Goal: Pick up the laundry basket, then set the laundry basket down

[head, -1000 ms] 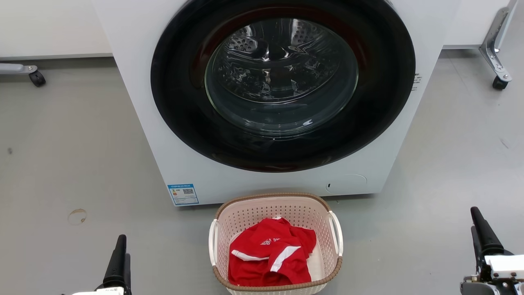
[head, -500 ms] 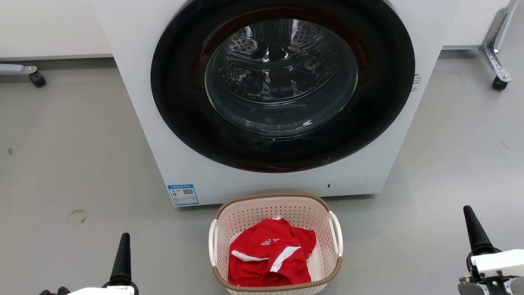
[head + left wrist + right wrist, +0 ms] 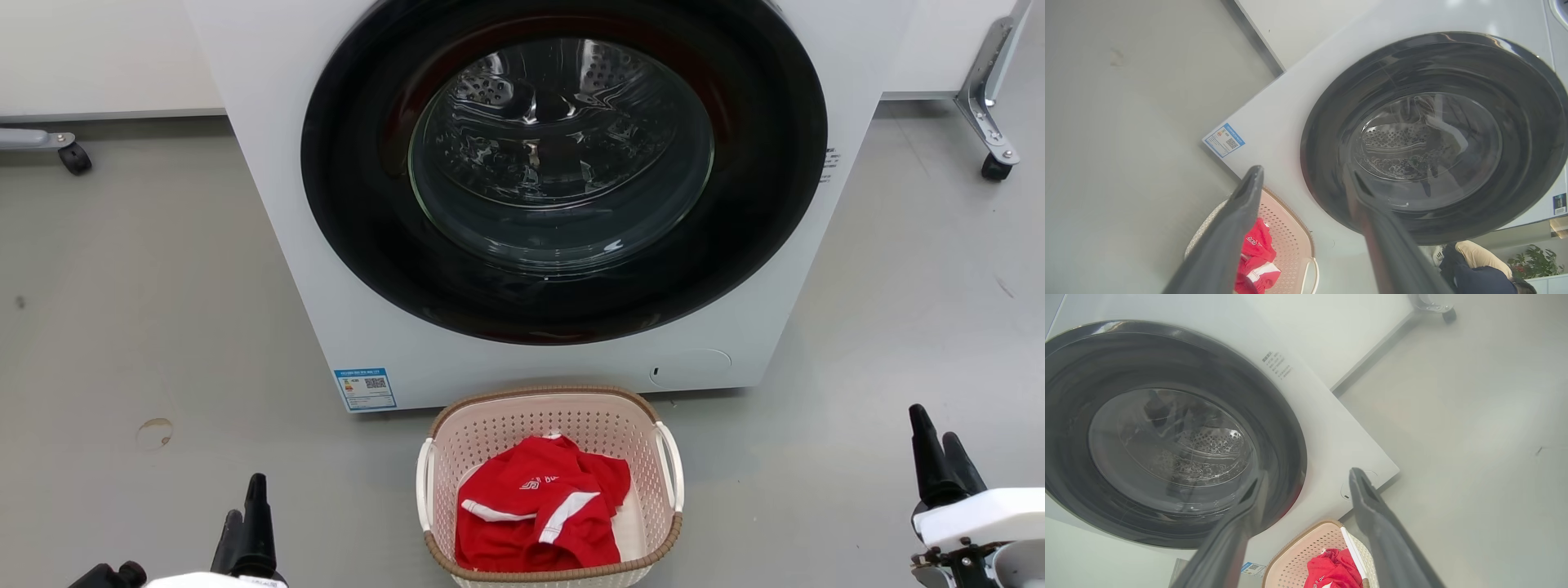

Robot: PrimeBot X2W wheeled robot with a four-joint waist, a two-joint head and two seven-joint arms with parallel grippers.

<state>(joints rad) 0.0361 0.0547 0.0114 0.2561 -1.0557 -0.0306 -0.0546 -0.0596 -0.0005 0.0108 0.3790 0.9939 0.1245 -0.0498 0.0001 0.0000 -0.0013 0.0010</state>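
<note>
Basket (image 3: pixel 522 425) sits upright on the floor (image 3: pixel 122 327), near centre, just in front of the washer (image 3: pixel 286 245) and below its round glass door (image 3: pixel 563 163). Brown rim, one white handle on the left side and one on the right. Red shirt (image 3: pixel 539 514) lies crumpled inside. Left jaws are spread and hold nothing; they're low at near left, well apart from the basket. Right jaws are also spread and hold nothing, at near right, well apart from the basket. Both point toward the washer. Blue label (image 3: pixel 365 387) on the washer's lower left corner. Casters at far left (image 3: pixel 75 155) and far right (image 3: pixel 996 166).
</note>
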